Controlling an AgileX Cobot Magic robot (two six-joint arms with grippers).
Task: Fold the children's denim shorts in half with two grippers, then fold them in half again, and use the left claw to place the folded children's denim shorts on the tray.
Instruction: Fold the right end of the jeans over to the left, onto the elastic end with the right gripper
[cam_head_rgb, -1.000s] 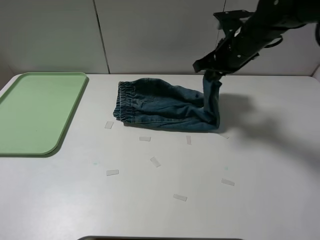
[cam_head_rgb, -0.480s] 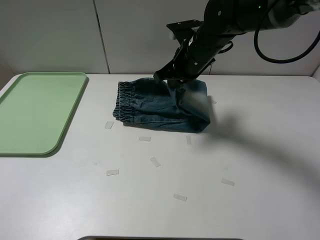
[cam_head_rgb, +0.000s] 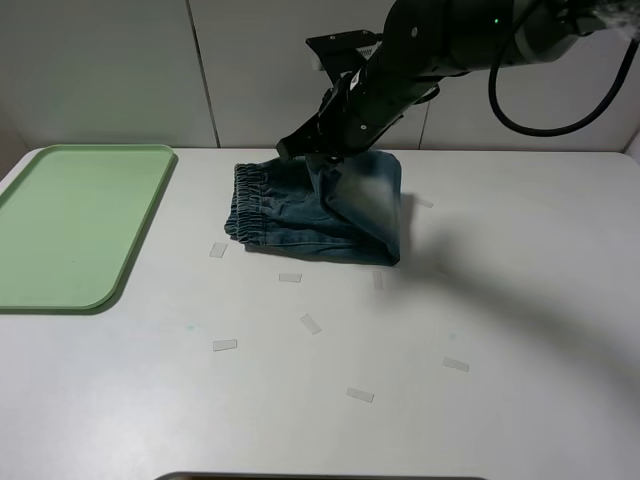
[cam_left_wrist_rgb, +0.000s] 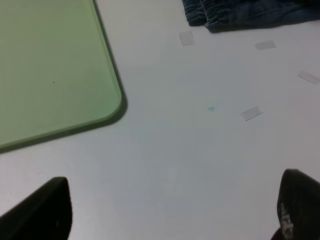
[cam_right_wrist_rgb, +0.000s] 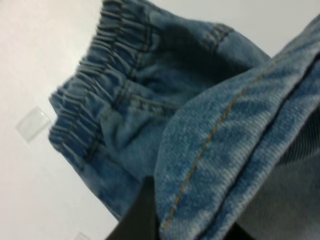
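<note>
My right gripper (cam_head_rgb: 322, 158) is black against the blue washed children's denim shorts (cam_head_rgb: 290, 210), which show a faded pale patch on one leg and tan stitching (cam_right_wrist_rgb: 210, 135) along the hem, while the tray (cam_head_rgb: 70, 225) is pale green and the table (cam_head_rgb: 500, 330) white, dotted with pale tape pieces (cam_head_rgb: 225, 345).

Right arm (cam_head_rgb: 440, 40): is showing as thick black segments with a dull finish.
Cable (cam_head_rgb: 560, 125): is hanging beside the arm as one black loop.
Small mark (cam_head_rgb: 493, 20): is showing as a tiny pale dot on the black housing.
Wrist bracket (cam_head_rgb: 345, 45): is appearing as a flat black plate with squared edges.
Left gripper (cam_left_wrist_rgb: 170, 212): is showing two rounded black fingertips (cam_left_wrist_rgb: 42, 212), one bearing faint pale raised marks.
Right gripper finger (cam_right_wrist_rgb: 136, 220): is appearing dark, tapered and blurred.
</note>
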